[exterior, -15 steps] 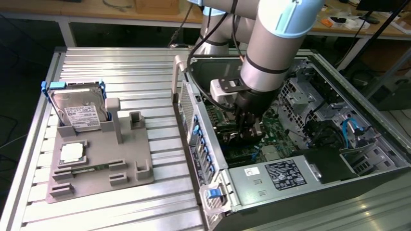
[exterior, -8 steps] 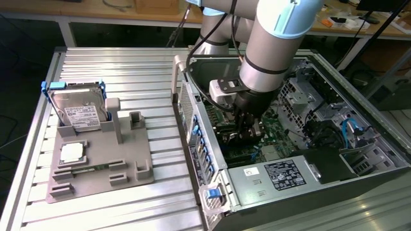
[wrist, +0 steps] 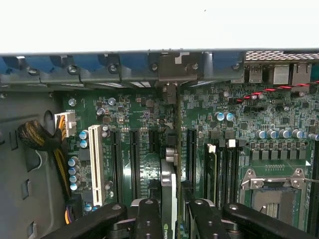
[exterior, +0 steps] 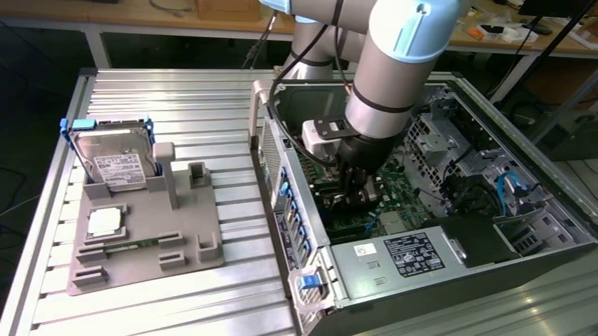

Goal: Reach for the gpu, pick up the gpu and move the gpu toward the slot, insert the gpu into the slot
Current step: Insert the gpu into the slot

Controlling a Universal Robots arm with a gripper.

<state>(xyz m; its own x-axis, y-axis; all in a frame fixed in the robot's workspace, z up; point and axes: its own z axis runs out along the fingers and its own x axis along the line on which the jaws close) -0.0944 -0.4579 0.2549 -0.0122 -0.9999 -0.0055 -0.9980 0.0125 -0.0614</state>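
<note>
Gripper clamped on the gpu edge-on.
The card is held above the green motherboard, bracket toward 12 o'clock.

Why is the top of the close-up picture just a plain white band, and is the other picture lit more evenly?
Wrist view: the band above the blue-clipped case edge is washed out white, while the green motherboard below reads clearly. Exterior view: even light, soft sheen on the ribbed aluminium table, and the open computer case interior is darker.
</note>
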